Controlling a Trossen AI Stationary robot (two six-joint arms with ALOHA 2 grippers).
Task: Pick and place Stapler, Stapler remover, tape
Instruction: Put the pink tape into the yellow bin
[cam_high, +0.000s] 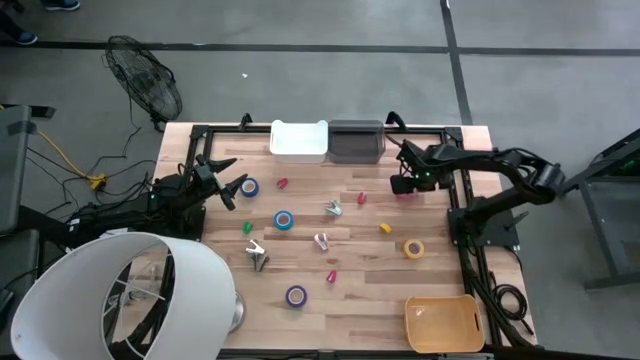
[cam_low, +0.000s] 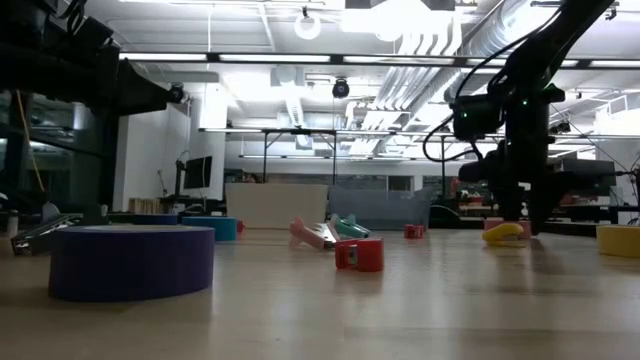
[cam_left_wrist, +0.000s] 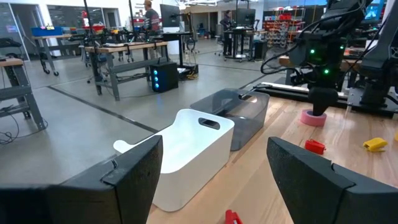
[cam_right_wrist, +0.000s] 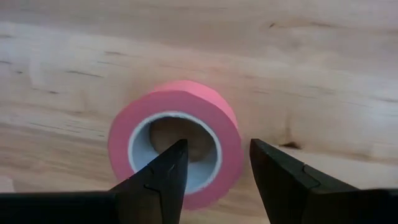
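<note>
Right claw (cam_right_wrist: 214, 163) astride pink tape (cam_right_wrist: 175, 140) (open)

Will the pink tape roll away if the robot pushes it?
Probably not: the pink ring-shaped tape roll lies flat on the wooden table, so it should slide. It looks stiff and light. The right pincer straddles its wall, one finger inside the hole.

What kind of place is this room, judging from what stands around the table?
Probably a robotics lab or workshop: workbenches stand on a bare concrete floor, exposed ducts run under the ceiling, and a floor fan sits beside the table.
</note>
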